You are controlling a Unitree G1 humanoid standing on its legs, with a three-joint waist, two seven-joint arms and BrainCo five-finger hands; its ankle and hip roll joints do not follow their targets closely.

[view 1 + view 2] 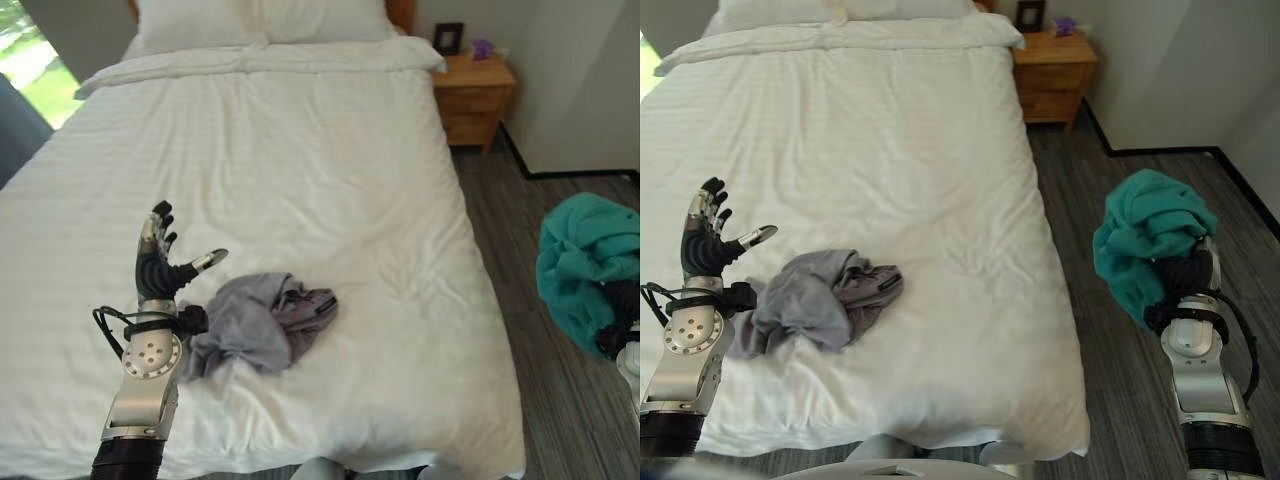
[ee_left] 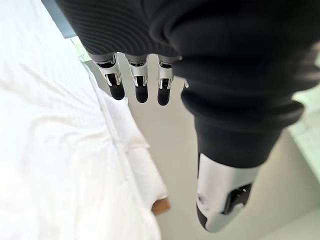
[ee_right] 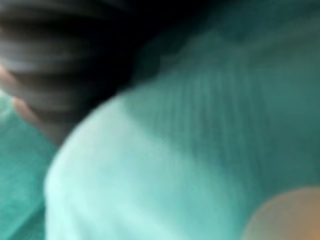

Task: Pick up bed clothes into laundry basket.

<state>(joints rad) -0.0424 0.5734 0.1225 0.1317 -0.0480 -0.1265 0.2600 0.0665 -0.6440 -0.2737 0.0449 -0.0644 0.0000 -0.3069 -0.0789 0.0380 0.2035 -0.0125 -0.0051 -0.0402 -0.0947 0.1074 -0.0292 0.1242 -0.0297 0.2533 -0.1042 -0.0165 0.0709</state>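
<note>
A big bed (image 1: 300, 180) with a white cover stood in the room. A grey crumpled garment (image 1: 262, 320) lay on the cover near the foot edge of the bed, more toward the robot's left side. The left hand (image 1: 155, 262) was up in the air just beside that grey garment, on the side nearer the left edge of the bed. Its fingers (image 2: 141, 85) were straight and spread, its thumb stuck out toward the garment, and it held nothing. The hand did not touch the cloth.

The right hand (image 1: 1185, 275) was off the bed, out over the dark wood floor (image 1: 1110, 200) past the bed's right edge. A teal bundle of clothes (image 1: 1150, 250) sat bunched in it, well apart from the grey garment. The hand's fingers were curled round the teal cloth. From that wrist, the teal cloth (image 3: 200, 125) showed right up close.

At the head edge of the bed lay white pillows (image 1: 260, 20). Beside the far right corner of the bed stood a small wooden nightstand (image 1: 475, 95) with a dark picture frame (image 1: 448, 38) and a little purple thing (image 1: 482, 47) on it.
</note>
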